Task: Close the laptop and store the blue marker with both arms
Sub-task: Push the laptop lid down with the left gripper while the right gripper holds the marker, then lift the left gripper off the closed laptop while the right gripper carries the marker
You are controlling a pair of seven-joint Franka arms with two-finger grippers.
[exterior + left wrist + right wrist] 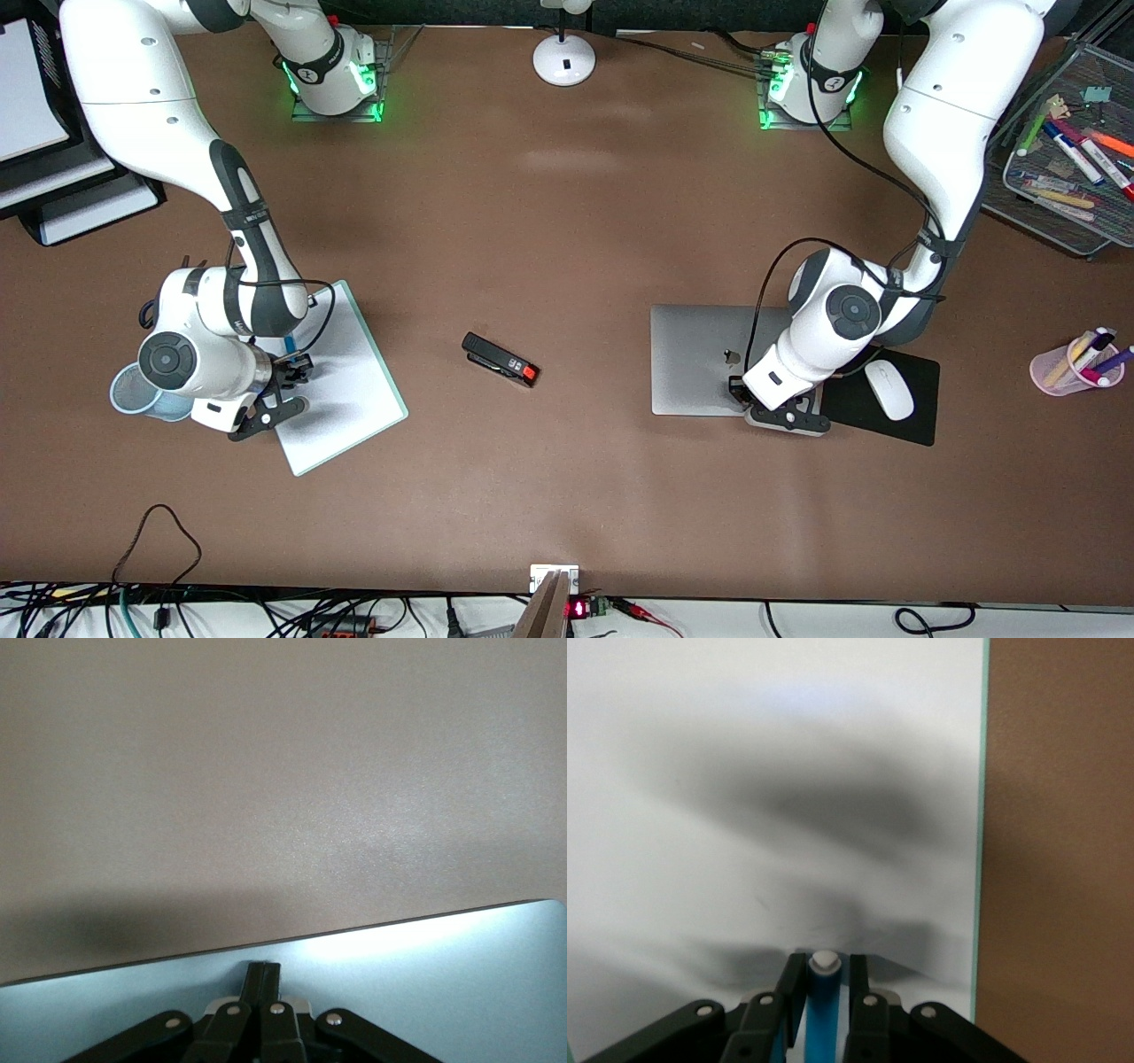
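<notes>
The laptop (695, 359) lies closed on the table, silver lid up with the dark apple logo showing. My left gripper (786, 415) is shut and empty, its fingertips (264, 970) down on the lid's pale surface (425, 992) by the edge nearest the front camera. My right gripper (288, 387) is over the white clipboard (345, 390), closing on the blue marker (824, 1010). The marker lies flat on the clipboard sheet with its whitish end at the fingertips. A strip of the marker's blue (290, 342) shows beside the wrist.
A pale blue cup (128, 396) stands beside the clipboard, partly under the right arm. A black stapler (500, 360) lies mid-table. A white mouse (889, 390) sits on a black pad beside the laptop. A pink pen cup (1067, 370) and a mesh tray (1063, 213) stand at the left arm's end.
</notes>
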